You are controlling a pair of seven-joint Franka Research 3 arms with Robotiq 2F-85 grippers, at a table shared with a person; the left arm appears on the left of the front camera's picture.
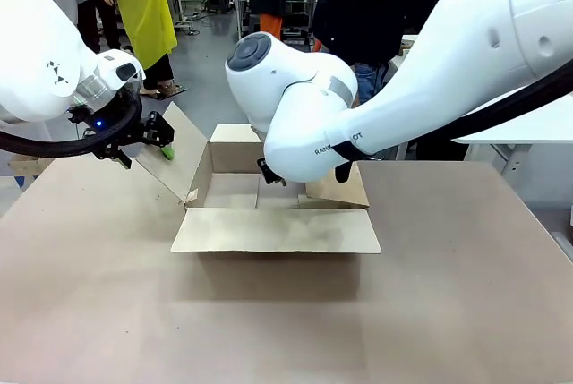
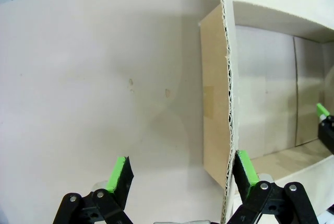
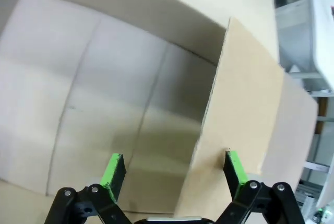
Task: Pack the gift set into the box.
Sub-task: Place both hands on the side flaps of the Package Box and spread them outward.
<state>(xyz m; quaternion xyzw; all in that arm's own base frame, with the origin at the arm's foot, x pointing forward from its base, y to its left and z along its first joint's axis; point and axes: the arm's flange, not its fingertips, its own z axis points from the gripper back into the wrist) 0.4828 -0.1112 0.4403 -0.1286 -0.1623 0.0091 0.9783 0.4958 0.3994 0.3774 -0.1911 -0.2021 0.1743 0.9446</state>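
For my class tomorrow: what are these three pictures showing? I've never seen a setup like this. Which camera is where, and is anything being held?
Two white robot arms work at a brown table. The front picture looks across the table. The other two come from cameras on each wrist, looking along that hand's green-tipped fingers. An open cardboard box sits mid-table. The left hand is open astride the box's left flap; the right hand is open astride the right flap, reaching into the box. Neither has closed on anything.

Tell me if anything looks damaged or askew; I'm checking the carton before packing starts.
Nothing is spilled, but a small torn scrap sticks up at the box's front left corner. The box sits open and empty. Its left flap stands tilted up rather than folded flat, its edge between the open fingers of the left pincer. The right pincer, also open, straddles the right flap.
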